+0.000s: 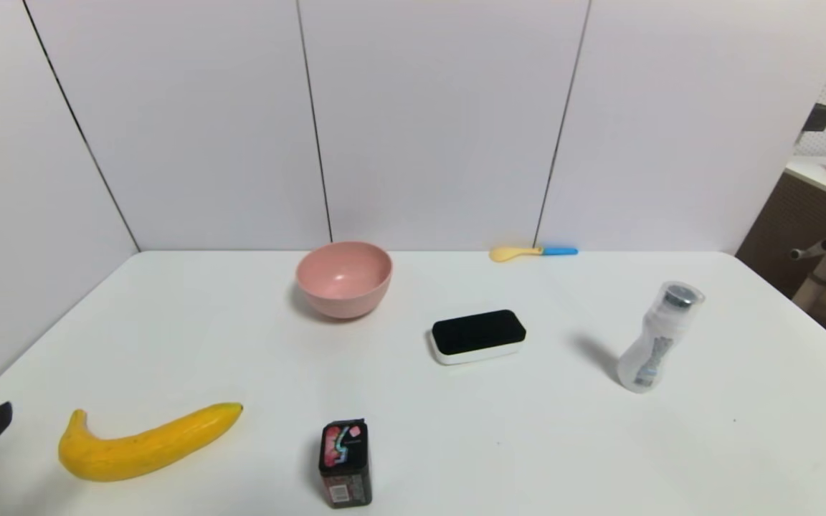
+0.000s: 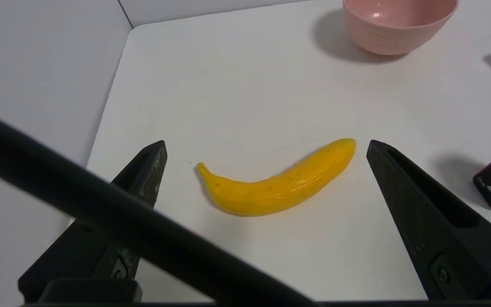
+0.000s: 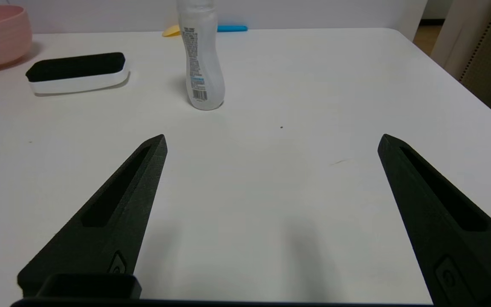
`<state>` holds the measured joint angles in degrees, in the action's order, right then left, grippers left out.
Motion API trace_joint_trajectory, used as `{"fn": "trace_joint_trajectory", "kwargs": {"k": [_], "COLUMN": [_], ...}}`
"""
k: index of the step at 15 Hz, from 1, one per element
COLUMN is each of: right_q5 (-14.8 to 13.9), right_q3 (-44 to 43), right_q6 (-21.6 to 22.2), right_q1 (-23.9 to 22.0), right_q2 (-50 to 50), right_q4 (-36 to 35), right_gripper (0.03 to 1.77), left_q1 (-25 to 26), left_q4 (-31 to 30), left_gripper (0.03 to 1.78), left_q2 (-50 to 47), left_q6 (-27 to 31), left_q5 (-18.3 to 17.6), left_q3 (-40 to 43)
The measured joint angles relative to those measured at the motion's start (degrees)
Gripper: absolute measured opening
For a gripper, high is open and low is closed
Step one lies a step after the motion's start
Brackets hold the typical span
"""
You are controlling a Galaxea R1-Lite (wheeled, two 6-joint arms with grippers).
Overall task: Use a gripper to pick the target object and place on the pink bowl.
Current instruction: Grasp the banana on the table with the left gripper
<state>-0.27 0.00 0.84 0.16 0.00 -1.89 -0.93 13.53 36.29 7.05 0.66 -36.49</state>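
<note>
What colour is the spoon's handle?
The handle is blue, seen best in the head view.

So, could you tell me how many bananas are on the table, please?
1: the banana lies at the near left of the table, left of the small black box. No others show.

one pink bowl [image 1: 342, 281], one banana [image 1: 142, 450] (curvy), one bottle [image 1: 658, 340]

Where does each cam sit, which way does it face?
Head view: on the head, forward and down over the table; one dark fingertip of the left gripper shows.
Left wrist view: left arm, toward the banana; both open jaws show.
Right wrist view: right arm, over table toward the bottle; right gripper open.
Both wrist views share the pink bowl.
</note>
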Motion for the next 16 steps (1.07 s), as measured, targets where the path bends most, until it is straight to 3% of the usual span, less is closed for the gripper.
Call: {"fn": "trace_joint_trajectory", "kwargs": {"k": [3,8,12,16], "right_q5": [0.0,0.0,0.0,0.0], "right_q3": [0.0,0.0,0.0,0.0], "right_q6": [0.0,0.0,0.0,0.0], "right_q1": [0.0,0.0,0.0,0.0], "right_q2": [0.0,0.0,0.0,0.0], "right_q4": [0.0,0.0,0.0,0.0], "right_gripper": [1.71,1.71,1.71,1.71], "left_q1": [-0.1,0.1,0.1,0.1], "left_q4": [7.6,27.7,38.9,40.2], "left_gripper": [1.69,1.69,1.69,1.69], "left_q2": [14.7,35.1,45.8,52.6], "left_q6": [7.3,25.1,42.3,52.1], "left_q5": [-2.5,-8.4,-11.0,-11.8], "left_q3": [-12.4,-31.0,-35.6,-35.1]}}
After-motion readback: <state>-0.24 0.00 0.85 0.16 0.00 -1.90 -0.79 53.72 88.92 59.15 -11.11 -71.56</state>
